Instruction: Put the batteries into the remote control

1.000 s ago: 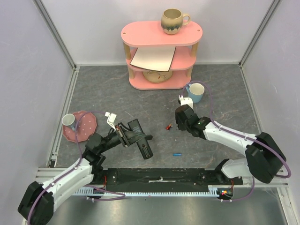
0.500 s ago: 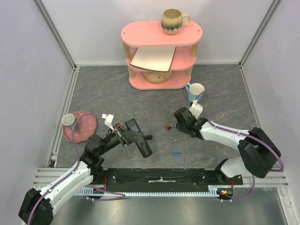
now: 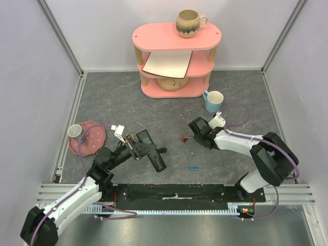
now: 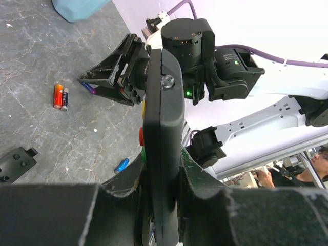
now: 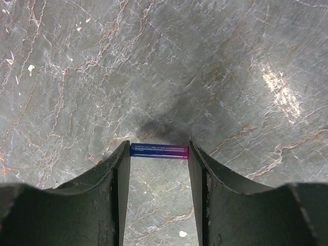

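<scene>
**Top external:** The left gripper [image 3: 139,146] is clamping the black remote control [image 3: 155,156] near the front of the grey table [image 3: 118,102]. The remote is angling out toward the middle. The right gripper [image 3: 191,131] is hanging low just beside two loose batteries [image 3: 185,138] that are lying together. A small blue cylinder [image 3: 193,168] is lying nearer the arm bases. A pink shelf [image 3: 177,36] is standing at the back with a brown mug [image 3: 189,23] on top. A blue mug [image 3: 213,101] is sitting to its right, and a pink plate [image 3: 89,141] is lying at the left.

**Left wrist:** The remote control [image 4: 164,128] is showing edge-on, and the left gripper [image 4: 164,177] is squeezing it from both sides. Beyond it, the right gripper [image 4: 102,82] is pinching a purple battery [image 4: 88,87] at its tips. The two loose batteries [image 4: 60,96] are lying on the table close by, and the blue cylinder [image 4: 122,165] is lying nearer the camera.

**Right wrist:** The right gripper [image 5: 159,156] is holding the purple battery [image 5: 159,150] crosswise over the marbled table [image 5: 154,61]. Its fingers [image 5: 115,179] are bearing on the cell's two ends, and the pink end is resting against one finger.
</scene>
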`<state>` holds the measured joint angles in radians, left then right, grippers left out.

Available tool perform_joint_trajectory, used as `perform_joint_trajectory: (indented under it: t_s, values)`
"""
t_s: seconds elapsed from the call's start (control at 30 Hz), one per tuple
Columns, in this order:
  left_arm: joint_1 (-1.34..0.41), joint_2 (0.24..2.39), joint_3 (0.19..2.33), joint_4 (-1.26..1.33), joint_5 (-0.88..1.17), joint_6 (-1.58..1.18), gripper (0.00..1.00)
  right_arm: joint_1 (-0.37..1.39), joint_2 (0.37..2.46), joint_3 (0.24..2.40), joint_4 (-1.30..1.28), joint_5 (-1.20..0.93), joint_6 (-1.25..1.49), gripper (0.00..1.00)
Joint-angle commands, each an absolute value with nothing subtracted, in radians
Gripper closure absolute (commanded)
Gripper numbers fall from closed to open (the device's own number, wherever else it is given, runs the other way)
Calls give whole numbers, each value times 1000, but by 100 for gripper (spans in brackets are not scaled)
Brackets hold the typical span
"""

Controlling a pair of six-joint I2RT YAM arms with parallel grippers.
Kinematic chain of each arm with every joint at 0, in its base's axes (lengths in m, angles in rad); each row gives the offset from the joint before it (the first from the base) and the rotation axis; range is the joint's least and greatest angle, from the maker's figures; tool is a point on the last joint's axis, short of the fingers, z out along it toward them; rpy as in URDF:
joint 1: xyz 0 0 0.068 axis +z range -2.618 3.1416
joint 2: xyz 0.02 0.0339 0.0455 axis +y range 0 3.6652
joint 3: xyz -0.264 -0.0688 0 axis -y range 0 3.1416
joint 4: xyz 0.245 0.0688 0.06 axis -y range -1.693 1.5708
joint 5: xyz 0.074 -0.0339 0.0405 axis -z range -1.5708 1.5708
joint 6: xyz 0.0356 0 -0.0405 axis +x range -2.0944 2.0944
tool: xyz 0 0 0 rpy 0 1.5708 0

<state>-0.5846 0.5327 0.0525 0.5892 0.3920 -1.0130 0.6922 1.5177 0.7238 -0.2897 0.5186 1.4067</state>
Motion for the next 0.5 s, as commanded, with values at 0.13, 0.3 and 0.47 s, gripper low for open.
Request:
perform_joint_trajectory:
  t_s: [0.13, 0.3, 0.47]
  values:
    - [-584, 538, 61, 592, 367, -1009, 98, 686, 1543, 802, -426, 537, 1399, 36]
    - [-584, 560, 64, 604, 371, -1009, 98, 686, 1539, 857, -460, 515, 1353, 26]
    - [-584, 558, 67, 598, 379, -1006, 98, 689, 1496, 934, -482, 517, 1154, 24]
